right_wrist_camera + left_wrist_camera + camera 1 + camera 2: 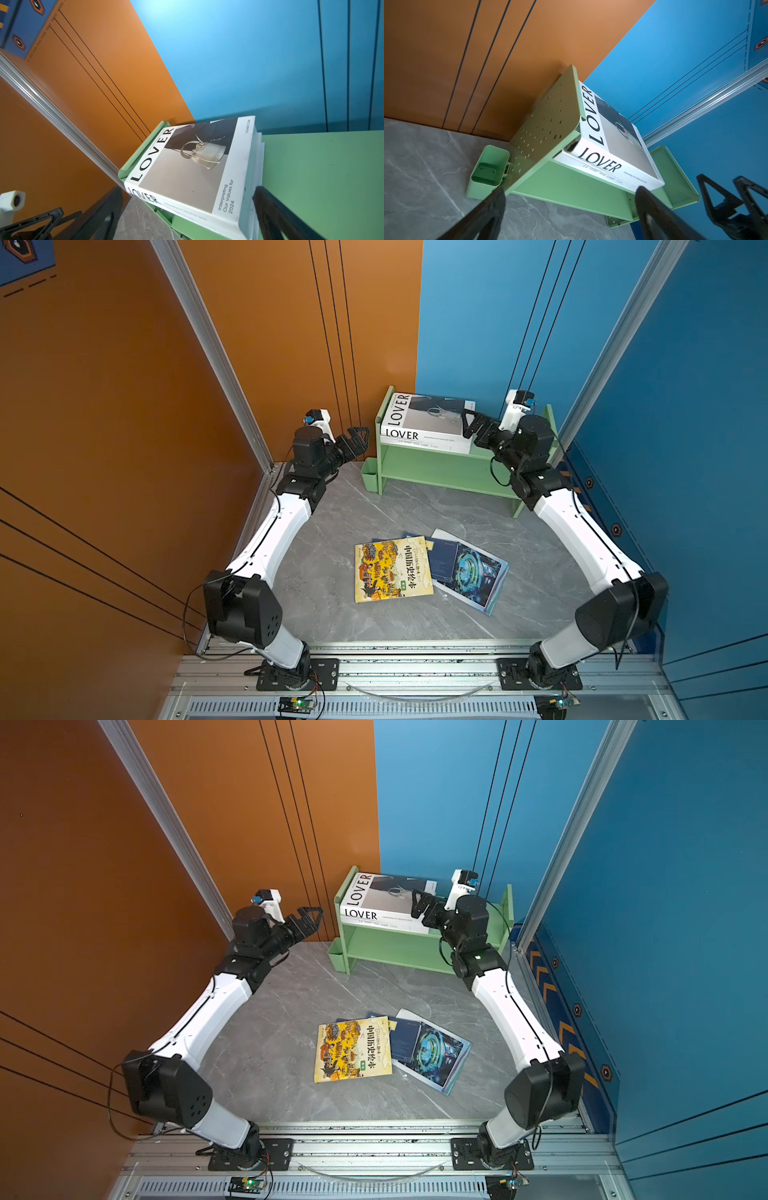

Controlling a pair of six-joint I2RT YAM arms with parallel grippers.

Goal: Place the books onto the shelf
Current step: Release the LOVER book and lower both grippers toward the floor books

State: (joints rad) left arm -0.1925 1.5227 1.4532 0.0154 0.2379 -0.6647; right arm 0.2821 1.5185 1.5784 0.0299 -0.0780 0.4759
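Jaws gape on both: your right gripper [466, 423] at the LOVER book's [424, 418] three o'clock, left gripper [364, 438] at the shelf's [432, 472] nine.

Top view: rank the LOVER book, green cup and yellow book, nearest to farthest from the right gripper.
1. LOVER book, on the shelf top, beside the right gripper.
2. Green cup, at the shelf's left end.
3. Yellow book, flat on the table, out front.

On the light green two-tier metal shelf [440, 470], the top board's right half lies bare; the thick white book lettered "LOVER" [424, 418] fills the left half (stacked on a second white book [432, 446]). The lower tier is open in front.
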